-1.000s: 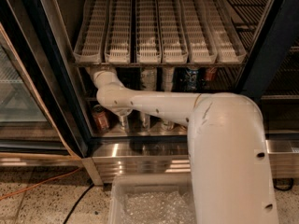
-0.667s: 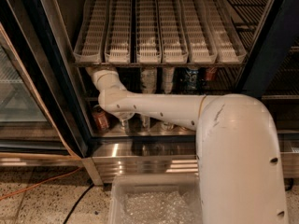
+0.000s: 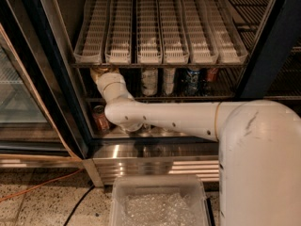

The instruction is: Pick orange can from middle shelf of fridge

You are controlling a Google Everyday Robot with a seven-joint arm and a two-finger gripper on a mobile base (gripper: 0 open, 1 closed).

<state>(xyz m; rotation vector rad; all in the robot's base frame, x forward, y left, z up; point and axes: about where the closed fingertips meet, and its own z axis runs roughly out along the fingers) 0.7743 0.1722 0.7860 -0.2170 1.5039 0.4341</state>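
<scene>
Orange-brown and dim, the orange can [image 3: 98, 72] shows at the left end of the middle shelf [image 3: 188, 97] of the fridge [image 3: 263, 46], just under the white slotted trays [image 3: 160, 27]. Your pincer [image 3: 104, 74] is also just below the leftmost tray, right by the can. It is shut, but you cannot tell whether it has hold.

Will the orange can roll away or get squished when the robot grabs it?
Probably not squished: the orange can, barely showing, looks like ordinary metal, though a hard squeeze might dent it. On the wire middle shelf a sideways bump could tip it, and then it would likely roll. The gripper is right by it, at the shelf's left end.
</scene>
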